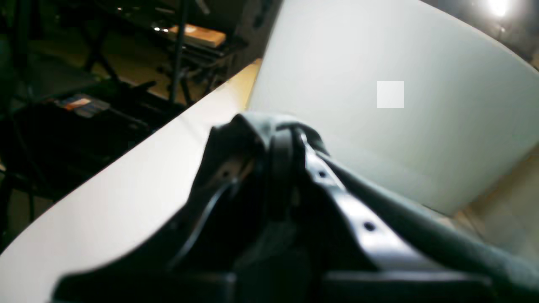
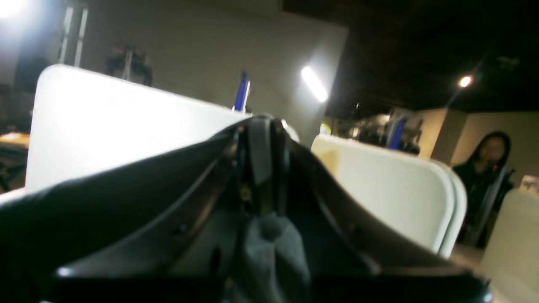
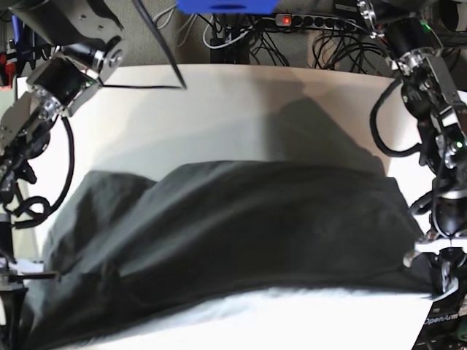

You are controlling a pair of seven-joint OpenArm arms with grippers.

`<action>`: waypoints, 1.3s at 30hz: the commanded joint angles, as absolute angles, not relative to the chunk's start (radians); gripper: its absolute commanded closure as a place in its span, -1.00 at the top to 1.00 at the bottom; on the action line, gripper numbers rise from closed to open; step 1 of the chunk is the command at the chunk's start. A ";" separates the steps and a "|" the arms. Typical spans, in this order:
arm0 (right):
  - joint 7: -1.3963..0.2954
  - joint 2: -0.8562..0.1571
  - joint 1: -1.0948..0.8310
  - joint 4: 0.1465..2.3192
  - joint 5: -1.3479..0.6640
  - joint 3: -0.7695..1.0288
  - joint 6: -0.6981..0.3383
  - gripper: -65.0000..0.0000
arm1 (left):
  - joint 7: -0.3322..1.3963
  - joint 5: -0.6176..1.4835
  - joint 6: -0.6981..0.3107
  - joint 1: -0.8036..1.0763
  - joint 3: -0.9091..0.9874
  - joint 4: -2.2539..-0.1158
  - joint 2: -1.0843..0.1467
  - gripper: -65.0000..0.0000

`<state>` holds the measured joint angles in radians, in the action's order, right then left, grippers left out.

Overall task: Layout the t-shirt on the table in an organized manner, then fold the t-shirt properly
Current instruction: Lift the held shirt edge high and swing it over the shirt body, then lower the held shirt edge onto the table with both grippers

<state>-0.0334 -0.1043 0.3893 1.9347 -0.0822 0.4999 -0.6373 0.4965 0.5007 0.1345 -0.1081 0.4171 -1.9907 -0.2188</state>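
The dark grey t-shirt hangs spread wide across the lower half of the base view, over the white table. It is stretched between my two grippers. At the right edge of that view, my left gripper pinches the shirt's corner. My right gripper holds the other end at the far left edge. In the left wrist view the left gripper is shut, with dark cloth trailing from it. Grey fabric bunches between the shut fingers of the right gripper in the right wrist view.
Cables and a power strip lie beyond the table's far edge. White panels stand upright in the room, and a person is behind them. Dark racks stand off the table's side.
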 commanded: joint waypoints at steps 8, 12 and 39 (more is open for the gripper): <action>0.093 -0.119 0.409 2.032 -0.105 0.509 -0.630 -1.00 | 0.452 0.524 0.134 -0.124 0.447 -2.028 -0.234 -0.99; 0.206 -0.114 0.343 2.037 -0.107 0.552 -0.628 -1.00 | 0.452 0.604 0.134 -0.119 0.490 -2.029 -0.240 -0.99; 0.412 -0.099 -0.162 2.046 -0.407 0.780 -0.627 -1.00 | 0.410 0.878 0.134 0.277 0.595 -2.037 -0.308 -0.99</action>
<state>0.3717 -0.0837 -0.1715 2.0254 -0.3725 0.7712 -0.6556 0.4572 0.8871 0.1196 0.2852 0.5808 -2.0186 -0.2932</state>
